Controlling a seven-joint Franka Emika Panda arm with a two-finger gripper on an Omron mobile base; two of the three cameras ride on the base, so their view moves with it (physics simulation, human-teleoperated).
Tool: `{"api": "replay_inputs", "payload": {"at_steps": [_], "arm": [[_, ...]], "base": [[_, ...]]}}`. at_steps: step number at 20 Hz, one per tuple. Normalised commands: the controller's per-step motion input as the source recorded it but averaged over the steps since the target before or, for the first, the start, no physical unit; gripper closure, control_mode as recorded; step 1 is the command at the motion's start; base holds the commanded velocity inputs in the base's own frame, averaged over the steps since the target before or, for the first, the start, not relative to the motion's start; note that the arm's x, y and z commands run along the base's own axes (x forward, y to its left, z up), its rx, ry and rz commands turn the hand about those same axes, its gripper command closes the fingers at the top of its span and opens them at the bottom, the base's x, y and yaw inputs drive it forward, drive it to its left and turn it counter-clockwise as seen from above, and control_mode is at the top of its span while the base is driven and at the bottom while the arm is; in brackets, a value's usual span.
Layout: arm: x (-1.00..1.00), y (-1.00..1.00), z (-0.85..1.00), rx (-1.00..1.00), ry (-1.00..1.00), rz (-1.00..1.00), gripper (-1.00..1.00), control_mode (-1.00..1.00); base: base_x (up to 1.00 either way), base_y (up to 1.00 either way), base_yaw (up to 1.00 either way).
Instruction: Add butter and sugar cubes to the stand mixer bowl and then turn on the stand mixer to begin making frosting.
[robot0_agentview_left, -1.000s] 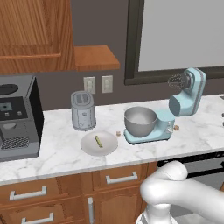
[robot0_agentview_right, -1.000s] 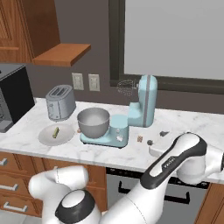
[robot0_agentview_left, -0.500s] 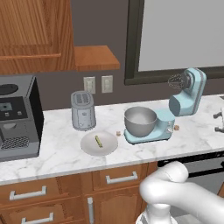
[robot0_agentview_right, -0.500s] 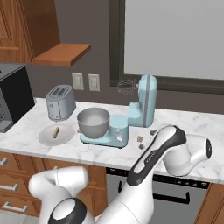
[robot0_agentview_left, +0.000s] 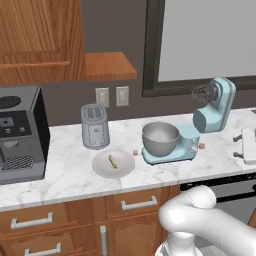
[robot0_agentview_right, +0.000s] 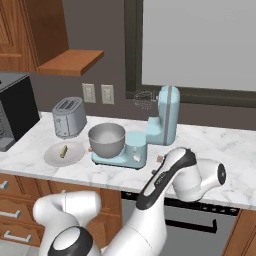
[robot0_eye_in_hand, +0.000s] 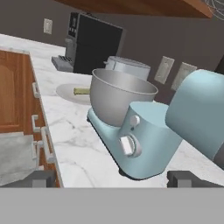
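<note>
Mixer (robot0_agentview_left: 210, 117) is sitting on the surface (robot0_agentview_left: 65, 175) with its head tilted back and its bowl (robot0_agentview_left: 160, 140) looking empty. Left of the mixer, butter (robot0_agentview_left: 113, 161) is lying on a plate (robot0_agentview_left: 102, 170). Sugar cubes (robot0_agentview_left: 201, 146) are resting just beside the mixer's base. End effector (robot0_eye_in_hand: 116, 179), fingers apart and empty, is hovering near the mixer's right side. Nothing seems added yet; the next move calls for lowering onto a cube.

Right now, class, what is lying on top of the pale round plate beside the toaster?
The butter lies alone on the plate. In the hand view the stand mixer bowl covers part of the plate.
</note>
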Motion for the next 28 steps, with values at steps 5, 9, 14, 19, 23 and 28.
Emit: {"api": "replay_inputs", "payload": {"at_steps": [5,9,14,19,23,28], "arm": [[0.28,0.04,-0.24,0.0,0.0,0.0,-1.0,-1.0],[0.32,0.0,-0.17,0.0,0.0,0.0,-1.0,-1.0],[0.31,0.0,-0.21,0.01,0.0,0.0,-1.0,-1.0],[0.24,0.0,-0.22,0.02,0.01,0.01,-1.0,-1.0],[0.22,0.0,-0.18,0.03,0.01,0.0,-1.0,-1.0],[0.23,0.0,-0.11,0.04,0.01,0.0,-1.0,-1.0]], "base": [[0.0,0.0,0.0],[0.0,0.0,0.0],[0.0,0.0,0.0],[0.0,0.0,0.0],[0.0,0.0,0.0],[0.0,0.0,0.0]]}}
